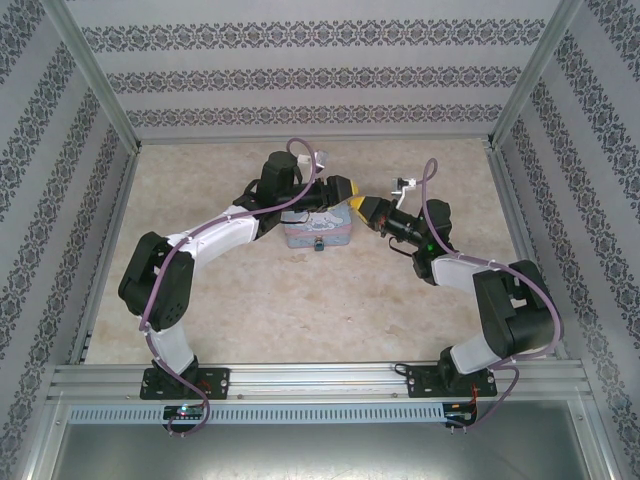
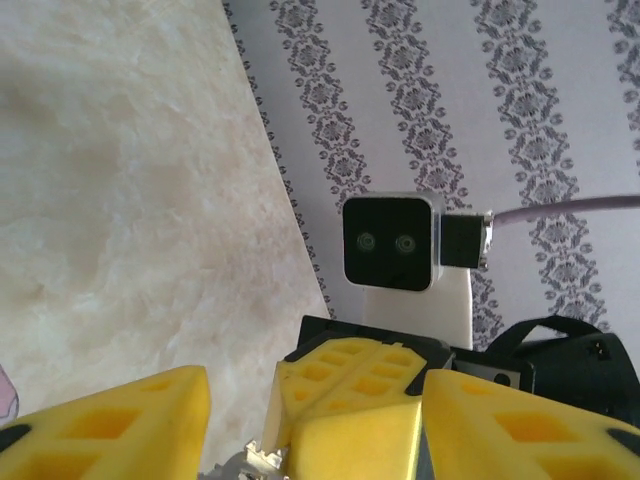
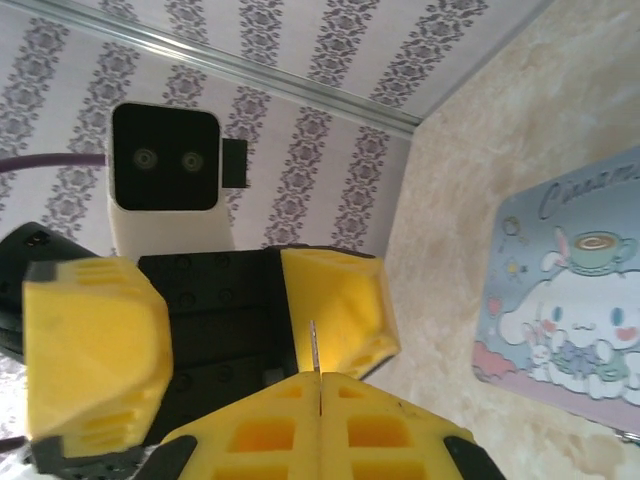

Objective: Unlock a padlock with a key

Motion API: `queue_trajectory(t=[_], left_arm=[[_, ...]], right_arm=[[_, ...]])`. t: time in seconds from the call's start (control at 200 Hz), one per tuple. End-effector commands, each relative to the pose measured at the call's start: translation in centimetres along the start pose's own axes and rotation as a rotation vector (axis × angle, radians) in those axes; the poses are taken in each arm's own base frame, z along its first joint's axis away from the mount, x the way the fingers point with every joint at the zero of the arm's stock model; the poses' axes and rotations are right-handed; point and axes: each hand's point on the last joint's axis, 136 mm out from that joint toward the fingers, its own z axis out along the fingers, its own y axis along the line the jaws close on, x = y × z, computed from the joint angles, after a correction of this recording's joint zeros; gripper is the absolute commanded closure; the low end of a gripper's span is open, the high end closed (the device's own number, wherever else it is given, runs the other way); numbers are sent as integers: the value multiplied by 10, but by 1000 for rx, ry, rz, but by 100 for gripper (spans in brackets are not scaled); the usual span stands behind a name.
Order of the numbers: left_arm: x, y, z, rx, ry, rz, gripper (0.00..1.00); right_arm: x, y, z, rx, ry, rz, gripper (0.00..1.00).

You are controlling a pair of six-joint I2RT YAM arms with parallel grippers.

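Beige marbled worktop (image 1: 300, 310) fills the floor of a stall papered in striped, patterned wallpaper (image 1: 300, 70). The jaws of the right gripper (image 3: 318, 392) are pressed together, pinching the key (image 3: 314, 350), a thin metal sliver standing up out of the seam between the 2 yellow pads. Facing them, the jaws of the left gripper (image 3: 215, 330) stand spread, with 1 finger on each side of the key's tip; whether either finger touches it I cannot tell. Seen from above, the 2 grippers meet nose to nose just beside the right end of the light-blue cartoon tin (image 1: 300, 235). The padlock (image 1: 318, 244), small and dark, sits at the middle of the tin's near edge, apart from the key.
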Motion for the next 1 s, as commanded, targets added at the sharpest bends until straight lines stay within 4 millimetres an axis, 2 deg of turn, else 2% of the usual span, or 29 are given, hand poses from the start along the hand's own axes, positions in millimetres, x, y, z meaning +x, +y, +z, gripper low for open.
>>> queue_trajectory(t=[0.0, 0.15, 0.305, 0.515, 0.764, 0.994], left_arm=[[-7, -2, -13, -39, -36, -93, 35], [-3, 11, -24, -126, -26, -266, 31], [9, 22, -23, -180, 16, -438, 32], [10, 23, -21, -179, 5, -576, 35], [3, 18, -22, -189, -31, -607, 37], [7, 14, -10, -184, -14, -622, 45]], right_arm=[[-9, 6, -5, 69, -22, -145, 100], [-9, 1, -12, 231, -24, -311, 100], [-8, 10, -15, 348, -23, -520, 100], [-2, 19, -14, 428, -20, -740, 100], [7, 20, -8, 452, 4, -819, 100], [14, 24, -4, 445, 24, -866, 100]])
